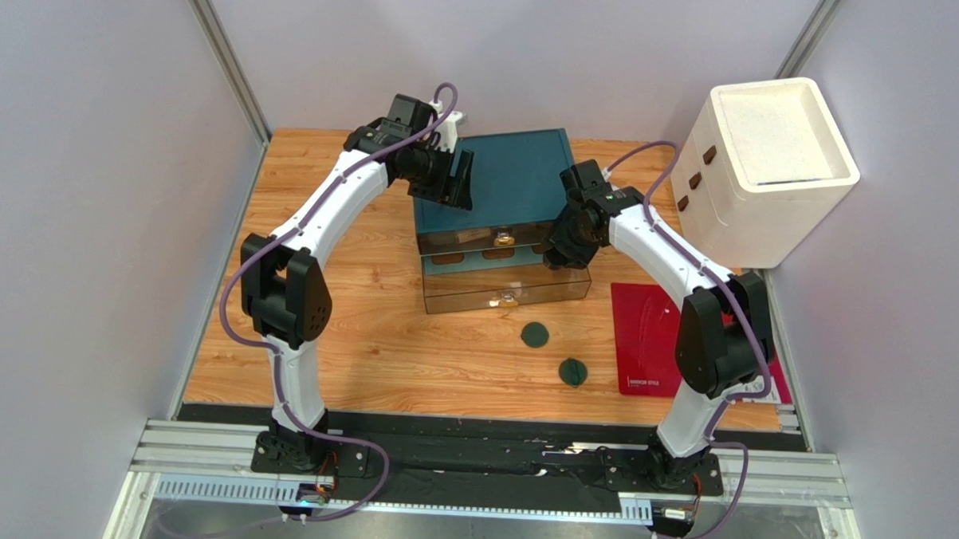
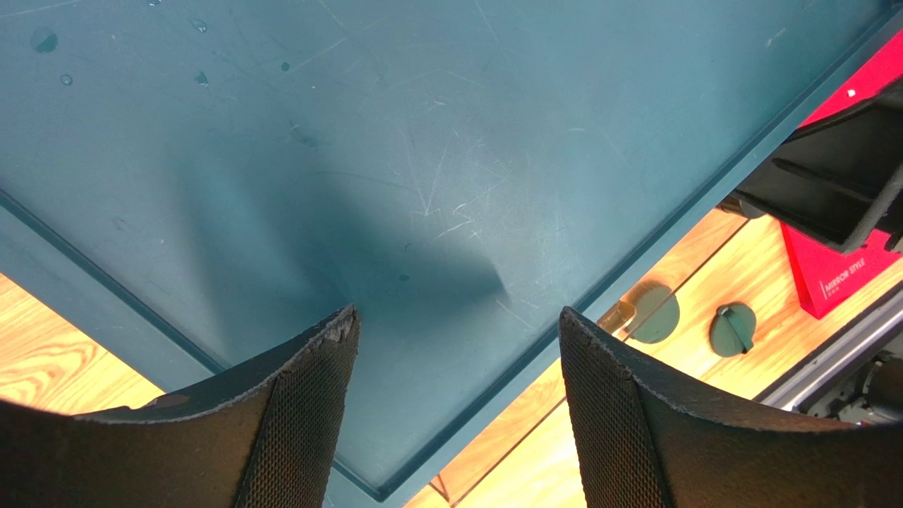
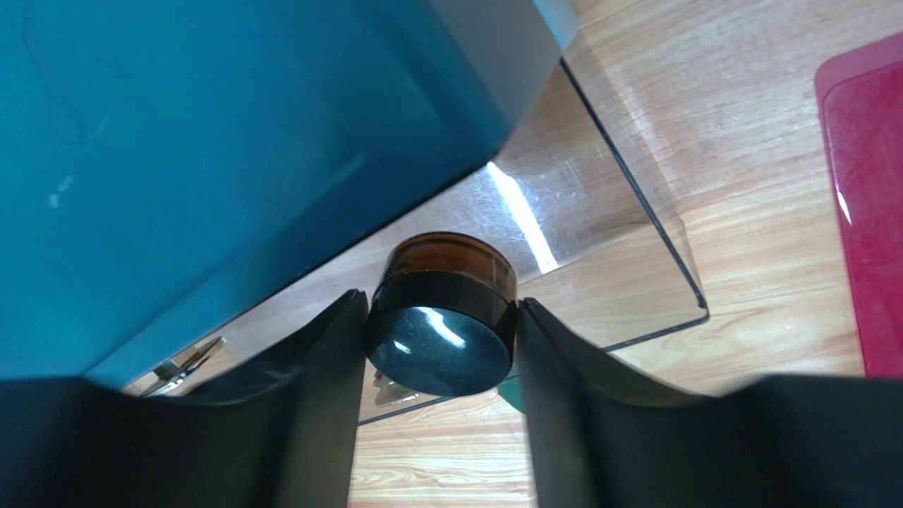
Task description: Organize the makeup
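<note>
The wooden table is carrying everything, with a white bin sitting at its far right corner. Next in size, the teal box is standing mid-table with one clear drawer pulled out toward the arms, and the red mat is lying just to its right.

The left gripper is hanging over the box's lid with its jaws spread wide and nothing between them. I cannot tell whether it is touching the lid.

The right gripper is gripping the small black jar, one finger on each side, above the right end of the open drawer, close under the box's front edge. The lower drawer is lying directly beneath it.

Two dark green discs are lying loose on the wood in front of the drawers, well apart from either gripper.

What could be going wrong: the fingers are pinching only a narrow band of a smooth round wall, so the jar may be twisting or slipping as it descends. Letting go from too high risks it tipping onto its side and rolling. A finger catching the drawer wall or the teal overhang could be shoving the drawer or the box.

The jar is sitting upright, glossy lid facing the wrist and amber base toward the drawer. Being squat, its widest span runs across between the fingers
</note>
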### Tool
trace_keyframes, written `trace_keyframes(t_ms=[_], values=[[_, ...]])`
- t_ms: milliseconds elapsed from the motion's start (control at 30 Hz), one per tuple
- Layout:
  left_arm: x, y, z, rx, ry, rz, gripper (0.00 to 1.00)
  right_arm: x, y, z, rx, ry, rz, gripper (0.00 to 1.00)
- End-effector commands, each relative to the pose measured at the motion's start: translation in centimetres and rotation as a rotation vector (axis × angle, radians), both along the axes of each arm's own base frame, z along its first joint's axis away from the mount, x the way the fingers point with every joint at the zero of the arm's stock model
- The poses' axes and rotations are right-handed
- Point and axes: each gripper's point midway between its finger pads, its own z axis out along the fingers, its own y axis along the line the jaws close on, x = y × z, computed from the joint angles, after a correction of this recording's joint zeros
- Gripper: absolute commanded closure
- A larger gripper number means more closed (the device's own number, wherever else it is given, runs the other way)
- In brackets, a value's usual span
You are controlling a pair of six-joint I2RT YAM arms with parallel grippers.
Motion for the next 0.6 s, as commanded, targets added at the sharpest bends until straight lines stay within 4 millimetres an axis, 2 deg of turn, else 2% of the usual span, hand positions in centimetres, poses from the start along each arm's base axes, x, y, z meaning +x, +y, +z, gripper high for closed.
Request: trace_keyframes(t_ms=[0, 200, 333, 433, 467, 567], values=[[-2.1, 1.8, -5.1, 0.094, 0.172, 0.018, 0.24, 1.5, 1.4, 2.0, 0.065, -0.074, 0.023, 0.42], [-2.0, 1.8, -4.9, 0.094, 0.167, 0.018, 0.24, 0.8, 1.3, 2.4, 0.066, -0.083, 0.054, 0.40], [-1.9, 1.8, -4.7, 0.092, 0.165, 0.018, 0.24, -0.5, 0.6, 3.3, 0.048, -0.090, 0.089, 0.40], [-2.0, 1.8, -4.7, 0.093, 0.166, 0.017, 0.24, -2.6, -0.5, 3.2, -0.007, -0.067, 0.164, 0.41], [-2.0, 1.8, -4.8, 0.095, 0.167, 0.015, 0.24, -3.6, -0.9, 3.8, -0.018, -0.077, 0.190, 0.41], [-2.0, 1.8, -5.1, 0.094, 0.171, 0.013, 0.24, -6.7, -2.2, 2.2, -0.063, -0.010, 0.252, 0.41]])
